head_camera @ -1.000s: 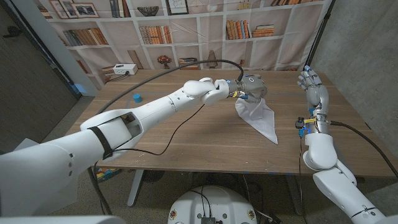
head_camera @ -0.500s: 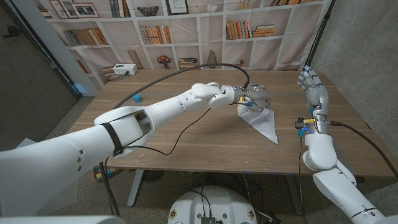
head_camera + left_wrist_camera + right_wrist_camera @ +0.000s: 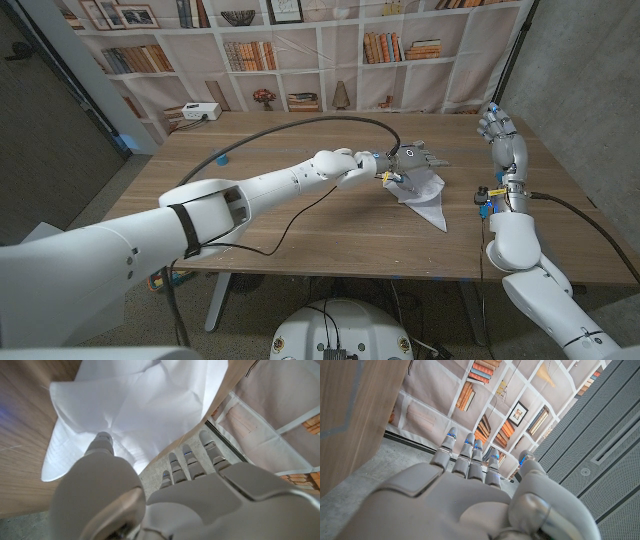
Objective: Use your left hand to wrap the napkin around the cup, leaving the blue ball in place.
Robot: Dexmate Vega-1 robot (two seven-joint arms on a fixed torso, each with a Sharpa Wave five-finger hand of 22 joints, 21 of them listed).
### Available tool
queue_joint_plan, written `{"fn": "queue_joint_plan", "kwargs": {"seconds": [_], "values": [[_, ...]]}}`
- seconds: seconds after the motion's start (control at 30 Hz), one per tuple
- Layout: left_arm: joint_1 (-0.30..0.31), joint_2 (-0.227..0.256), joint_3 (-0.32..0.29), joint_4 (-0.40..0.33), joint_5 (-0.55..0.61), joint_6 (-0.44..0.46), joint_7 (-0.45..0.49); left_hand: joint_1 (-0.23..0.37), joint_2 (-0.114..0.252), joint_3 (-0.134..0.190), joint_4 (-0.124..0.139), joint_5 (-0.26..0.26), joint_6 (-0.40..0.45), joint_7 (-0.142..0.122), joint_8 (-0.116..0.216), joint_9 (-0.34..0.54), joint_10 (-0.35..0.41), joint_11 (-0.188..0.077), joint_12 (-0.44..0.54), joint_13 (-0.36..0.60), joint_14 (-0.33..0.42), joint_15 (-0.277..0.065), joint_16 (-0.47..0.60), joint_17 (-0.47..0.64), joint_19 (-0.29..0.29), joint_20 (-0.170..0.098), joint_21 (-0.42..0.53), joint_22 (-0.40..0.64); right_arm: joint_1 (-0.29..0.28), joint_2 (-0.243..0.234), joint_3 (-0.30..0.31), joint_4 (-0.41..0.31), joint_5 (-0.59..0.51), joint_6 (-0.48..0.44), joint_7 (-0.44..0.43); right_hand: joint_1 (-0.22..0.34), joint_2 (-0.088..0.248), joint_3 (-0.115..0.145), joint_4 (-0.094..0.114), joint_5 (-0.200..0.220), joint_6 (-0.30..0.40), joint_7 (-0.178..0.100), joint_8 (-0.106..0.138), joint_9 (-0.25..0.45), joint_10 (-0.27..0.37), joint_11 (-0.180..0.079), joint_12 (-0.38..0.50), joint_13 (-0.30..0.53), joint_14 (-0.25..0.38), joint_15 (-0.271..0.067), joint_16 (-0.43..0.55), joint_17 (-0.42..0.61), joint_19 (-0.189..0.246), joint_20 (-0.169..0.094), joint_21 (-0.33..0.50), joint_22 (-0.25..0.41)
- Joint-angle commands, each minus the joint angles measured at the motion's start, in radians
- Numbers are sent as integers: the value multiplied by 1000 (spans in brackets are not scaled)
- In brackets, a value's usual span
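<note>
Looking down from the head camera, I see my left robot hand point(image 3: 412, 160) stretched out over the white napkin point(image 3: 425, 190), which lies crumpled on the worktop point(image 3: 300, 215) toward the right side. Its fingers are spread forward and fairly straight, low over the cloth. From the left wrist camera the thumb point(image 3: 102, 445) tip touches the napkin point(image 3: 135, 410), while the other fingers point(image 3: 192, 462) reach past its edge with nothing between them, so the left robot hand is open and grips nothing as far as I can tell. I cannot make out the cup; the hand and the bunched cloth cover that spot. The blue ball point(image 3: 221, 157) sits well apart, near the worktop's far left edge.

My right robot hand point(image 3: 498, 135) stands upright at the right edge, fingers apart and empty; the right wrist camera shows the same spread fingers point(image 3: 470, 455).

Compared with a second ago, the left robot hand has come lower and farther right, its fingers have uncurled from the bundle, and the napkin has sunk flatter. The ball and the right robot hand have not moved.
</note>
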Motion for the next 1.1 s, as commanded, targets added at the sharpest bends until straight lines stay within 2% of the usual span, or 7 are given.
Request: {"fn": "queue_joint_plan", "kwargs": {"seconds": [0.03,0.2,0.27,0.33,0.6,0.93,1.1], "values": [[67,36,-30,-68,-47,104,89,-40,66,6,36,13,39,-46,21,1,14,-1,24,0,4,-2,12,9,-10,-14,-14,4,10,-2,-3,5,-2,0,2,3,-7,-5,-1,0,3,-5,1,6,5,-6,1,2,8,1,5,3,6,6,2,4],[122,50,-124,-121,-156,131,117,-76,100,2,55,-1,69,-40,24,0,-17,24,14,-11,-22,28,3,5,-54,8,-40,2,10,-5,-4,-1,-3,-7,3,3,-8,-6,-1,-1,3,-4,1,6,6,-5,2,2,7,3,5,3,7,6,2,4],[161,63,-180,-175,-216,158,105,-98,109,-4,63,-12,93,-50,30,-1,-11,34,13,-17,-31,39,3,2,-74,16,-53,1,10,-8,-4,-5,-3,-11,5,3,-8,-6,-1,-1,3,-4,1,6,6,-2,1,2,7,3,4,3,7,6,2,4],[178,68,-199,-200,-232,175,99,-108,114,-6,67,-18,105,-55,33,-1,-4,41,13,-20,-32,44,4,0,-81,21,-59,1,10,-9,-4,-8,-2,-15,6,3,-8,-6,-1,-1,4,-4,1,6,7,-4,2,2,7,4,4,3,7,6,2,4],[319,113,-354,-414,-375,299,36,-148,155,-5,74,-62,156,-57,36,-3,20,55,8,-43,-28,78,12,-15,-121,64,-95,-1,24,-19,-12,-11,26,-43,31,2,-8,-7,-1,-1,5,-4,2,6,6,-4,2,2,7,4,4,3,6,5,2,4],[436,164,-526,-575,-611,318,-70,-190,188,-6,81,-97,150,-52,22,-4,1,81,-9,-61,-63,118,3,-26,-141,75,-121,-1,62,-23,-33,8,80,-56,77,-4,-10,-10,2,-2,5,-4,2,6,4,-1,1,2,1,5,1,4,4,4,1,4],[499,191,-604,-659,-686,346,-70,-217,197,-12,82,-112,140,-58,15,-4,-21,89,-21,-73,-96,135,-5,-34,-169,77,-143,-1,90,-16,-51,31,113,-45,105,-10,-14,-14,5,-4,4,-3,1,6,0,1,-1,2,-3,6,-1,4,3,4,0,4]]}}
